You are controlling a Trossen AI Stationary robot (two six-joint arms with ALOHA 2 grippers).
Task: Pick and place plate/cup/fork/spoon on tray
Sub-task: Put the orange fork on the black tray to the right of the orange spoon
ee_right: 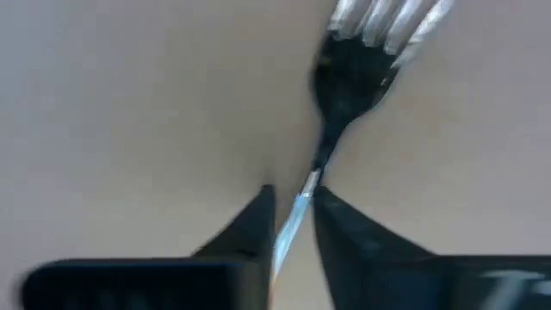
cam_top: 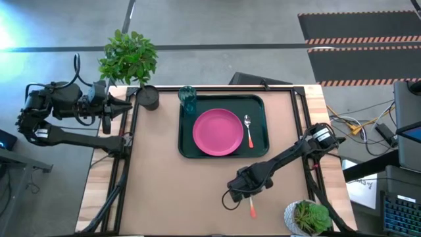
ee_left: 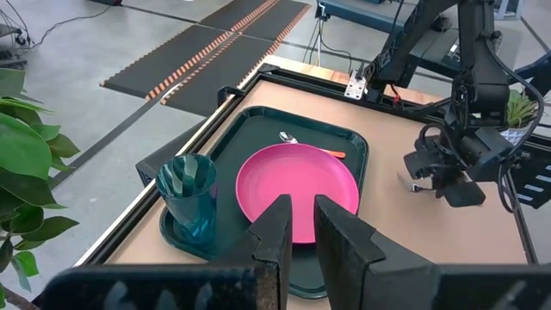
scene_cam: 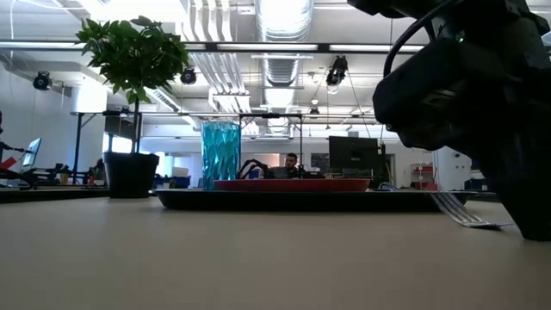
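The fork (ee_right: 344, 95) lies on the table (cam_top: 164, 191), in front of the tray (cam_top: 256, 148) and near the table's front edge, with its orange handle (cam_top: 252, 210) sticking out from under the right gripper (cam_top: 245, 192). The right wrist view shows that gripper's jaws nearly pressed together, closing on the fork's thin metal neck between the two dark fingertips (ee_right: 250, 220), the tines pointing away from the wrist. In the low view the tines (scene_cam: 461, 211) rest flat on the table surface.

The tray sits toward the back middle of the table and already carries the pink plate (cam_top: 217, 131) at its centre, the spoon (cam_top: 248, 130) just beside the plate on the right, and the teal cup (cam_top: 187, 99) upright in the back left corner. A narrow bare strip of tray shows to the right of the spoon.

A white plant pot (cam_top: 308, 218) stands just to the right of the fork at the front edge; a dark plant pot (cam_top: 148, 97) stands beside the tray's back left corner. The table's front left part is bare.

The left gripper (ee_left: 297, 228) waits off the table's back left corner, its jaws slightly spread and holding nothing.
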